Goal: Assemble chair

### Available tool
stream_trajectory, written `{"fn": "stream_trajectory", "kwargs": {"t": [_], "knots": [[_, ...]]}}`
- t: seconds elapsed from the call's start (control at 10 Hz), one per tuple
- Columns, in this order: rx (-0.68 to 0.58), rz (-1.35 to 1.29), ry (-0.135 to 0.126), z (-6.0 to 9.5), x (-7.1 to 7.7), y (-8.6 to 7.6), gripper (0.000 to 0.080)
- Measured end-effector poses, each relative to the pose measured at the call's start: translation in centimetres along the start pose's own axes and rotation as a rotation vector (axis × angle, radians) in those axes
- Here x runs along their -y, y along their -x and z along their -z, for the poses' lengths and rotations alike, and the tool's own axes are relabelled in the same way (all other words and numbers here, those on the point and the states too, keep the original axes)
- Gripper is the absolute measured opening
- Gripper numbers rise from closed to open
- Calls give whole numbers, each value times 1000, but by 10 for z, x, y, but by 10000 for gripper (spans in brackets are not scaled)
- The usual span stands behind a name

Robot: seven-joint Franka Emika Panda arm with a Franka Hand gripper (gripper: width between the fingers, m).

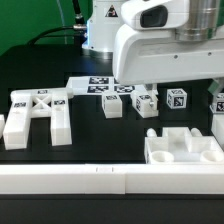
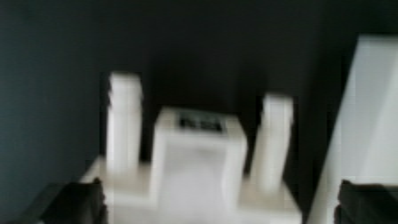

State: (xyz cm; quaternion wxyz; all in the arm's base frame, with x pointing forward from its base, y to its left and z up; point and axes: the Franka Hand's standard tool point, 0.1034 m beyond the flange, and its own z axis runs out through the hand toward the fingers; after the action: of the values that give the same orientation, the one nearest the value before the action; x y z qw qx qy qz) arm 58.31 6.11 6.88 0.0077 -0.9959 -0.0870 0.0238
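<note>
My fingers (image 2: 125, 130) wide apart, above the seat block (image 2: 196, 160); block straight below me, not gripped yet.

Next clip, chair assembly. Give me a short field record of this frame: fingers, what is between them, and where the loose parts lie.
fingers: open, above the seat block, nothing between them
H-shaped piece: lying at the exterior view's left, alone
seat block: front, exterior view's right, nothing attached
tagged blocks: loose in a row mid-table
marker board: behind that row
</note>
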Motion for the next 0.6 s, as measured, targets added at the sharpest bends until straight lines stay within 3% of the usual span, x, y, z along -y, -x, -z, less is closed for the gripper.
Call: {"fn": "stream_trajectory", "kwargs": {"t": [0.3,0.6], "knots": [[6,71,4,-2,-20,52,649],[31,70,-1,-2,-18,51,649]]}}
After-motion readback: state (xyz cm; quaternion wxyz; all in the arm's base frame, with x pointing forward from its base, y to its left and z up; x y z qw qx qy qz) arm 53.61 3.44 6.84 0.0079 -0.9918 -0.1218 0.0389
